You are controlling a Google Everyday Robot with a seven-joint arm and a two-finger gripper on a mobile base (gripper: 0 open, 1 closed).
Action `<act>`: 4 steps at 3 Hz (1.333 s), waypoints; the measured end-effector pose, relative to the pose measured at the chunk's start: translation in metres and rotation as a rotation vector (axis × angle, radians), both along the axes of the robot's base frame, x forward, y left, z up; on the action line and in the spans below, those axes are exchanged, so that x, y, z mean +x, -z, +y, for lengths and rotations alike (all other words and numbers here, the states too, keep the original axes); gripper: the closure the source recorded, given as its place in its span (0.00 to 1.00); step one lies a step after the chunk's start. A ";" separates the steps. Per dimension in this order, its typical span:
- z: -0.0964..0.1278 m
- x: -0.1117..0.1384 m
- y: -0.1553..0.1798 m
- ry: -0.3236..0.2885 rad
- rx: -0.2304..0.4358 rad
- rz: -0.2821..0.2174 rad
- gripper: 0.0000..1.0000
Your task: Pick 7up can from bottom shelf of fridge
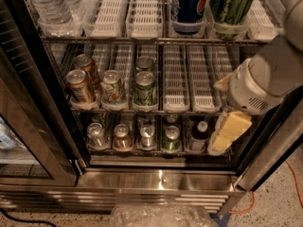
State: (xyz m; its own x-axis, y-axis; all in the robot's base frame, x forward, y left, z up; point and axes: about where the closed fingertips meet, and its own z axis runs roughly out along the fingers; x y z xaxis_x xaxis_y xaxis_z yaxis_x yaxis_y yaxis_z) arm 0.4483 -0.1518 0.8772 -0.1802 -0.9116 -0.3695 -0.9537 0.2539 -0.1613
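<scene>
7up can [97, 135] untouched on bottom shelf [156, 151]; hand [229, 131] hangs right of frame, it's spread; grasp pending.

End effector [226, 135] at bottom shelf [156, 152] right end; 7up can [97, 135] leftmost

bottom shelf [142, 152]: lowest in fridge [161, 179]
cans [122, 137]: side by side on bottom shelf
bottle [201, 134]: right of cans
gripper [226, 134]: just right of bottle, in front

Warm dim light; bottom shelf [132, 151] darkest; glare on steel sill [163, 178]; jaws at right, lit.
</scene>
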 end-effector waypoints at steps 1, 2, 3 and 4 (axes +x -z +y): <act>0.029 -0.004 0.055 -0.017 0.084 0.002 0.00; 0.058 -0.019 0.110 -0.005 0.131 0.006 0.00; 0.081 -0.021 0.167 0.028 0.205 0.040 0.00; 0.081 -0.021 0.167 0.029 0.205 0.040 0.00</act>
State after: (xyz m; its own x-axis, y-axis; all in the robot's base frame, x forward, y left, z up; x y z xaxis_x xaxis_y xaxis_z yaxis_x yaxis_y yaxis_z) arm 0.4269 -0.0706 0.7104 -0.2232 -0.8122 -0.5391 -0.9503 0.3045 -0.0654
